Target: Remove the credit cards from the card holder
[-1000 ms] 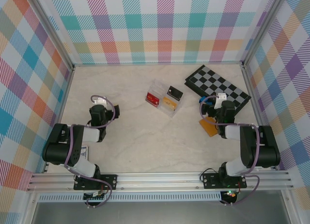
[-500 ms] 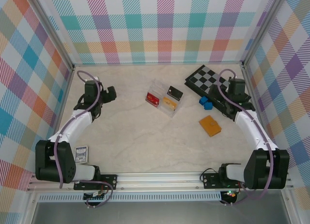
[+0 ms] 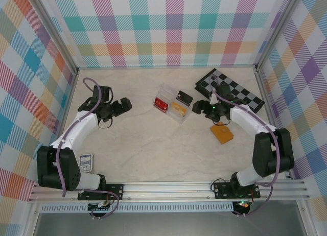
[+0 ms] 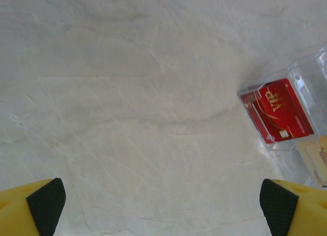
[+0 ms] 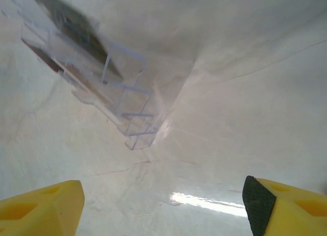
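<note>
1. Square item (image 3: 222,133) first: it lies flat on the table (image 3: 153,141), front right, tan cover up. It looks folded shut, and nothing is gripping it.
2. Just past it, the right arm's forearm reaches across. The right gripper (image 3: 198,107) points left toward the card holder and is clear of the square item. On the wrist camera its yellow fingers (image 5: 41,205) stand spread wide, with only bare table between them.
3. At about the same depth on the left side, the left gripper (image 3: 124,104) faces right toward the card holder. Its fingers (image 4: 30,208) are also wide apart, and nothing is caught between the black pads.
4. Between the two grippers sits the clear card holder, set at an angle. A red card (image 3: 161,104) lies in the left compartment, an orange-yellow card (image 3: 178,109) is just right of it, and a dark card (image 3: 184,97) is in the compartment behind that.
5. Farthest back on the right, the chequered board (image 3: 240,93) lies flat and skewed, close behind the right gripper.
</note>
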`<action>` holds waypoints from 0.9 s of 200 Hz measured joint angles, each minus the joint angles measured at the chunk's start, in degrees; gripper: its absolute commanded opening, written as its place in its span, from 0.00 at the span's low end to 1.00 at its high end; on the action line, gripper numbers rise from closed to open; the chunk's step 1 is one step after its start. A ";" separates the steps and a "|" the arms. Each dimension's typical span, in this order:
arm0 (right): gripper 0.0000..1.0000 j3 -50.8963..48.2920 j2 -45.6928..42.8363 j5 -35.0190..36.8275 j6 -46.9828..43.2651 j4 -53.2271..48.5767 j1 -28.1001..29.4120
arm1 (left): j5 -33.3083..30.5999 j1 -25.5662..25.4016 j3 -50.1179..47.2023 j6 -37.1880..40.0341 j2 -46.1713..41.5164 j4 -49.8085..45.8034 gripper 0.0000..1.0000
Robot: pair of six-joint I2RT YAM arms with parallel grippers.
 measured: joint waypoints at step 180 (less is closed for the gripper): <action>0.52 14.10 18.10 11.17 -1.01 5.92 3.65 | 0.09 -6.64 -1.36 -3.91 3.28 0.46 1.00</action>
